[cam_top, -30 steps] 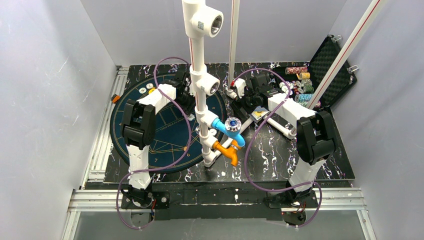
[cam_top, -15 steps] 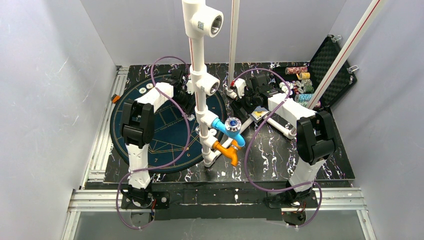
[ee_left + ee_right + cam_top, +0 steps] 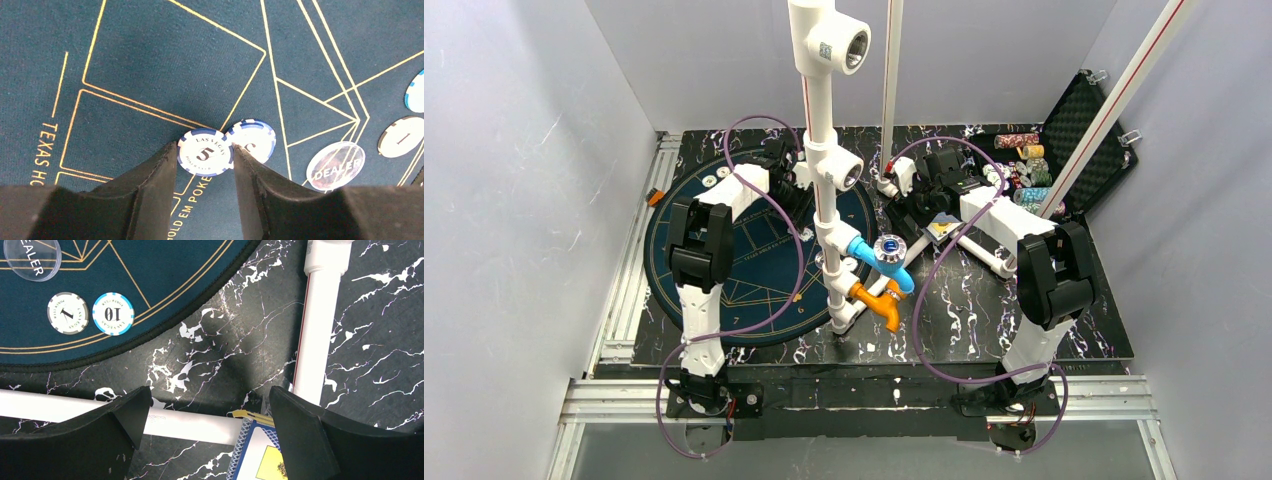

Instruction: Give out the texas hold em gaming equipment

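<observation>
The left gripper is clenched on a white chip with a dark blue rim marked 5. It sits at the lower middle of the left wrist view, and one dark finger presses each side of its rim. Whether the chip is lifted off the dark green mat or still lies on it cannot be told. A second blue-rimmed chip sits just to its upper right, touching or slightly overlapping it. Further right on the mat lie a clear dealer button, a grey-white chip marked 1 and, at the right edge of the frame, a light blue chip.

The right gripper is released, with its fingers spread wide and nothing between them. It hangs over the black marbled table, near the curved rim of the mat. A white pipe runs down the upper right of that view. A blue-bordered card shows at the bottom edge, partly cut off.

In the top view, both arms reach toward the far half of the table, one on each side of a white pipe stand. More chips lie in rows inside an open black case at the upper right.
</observation>
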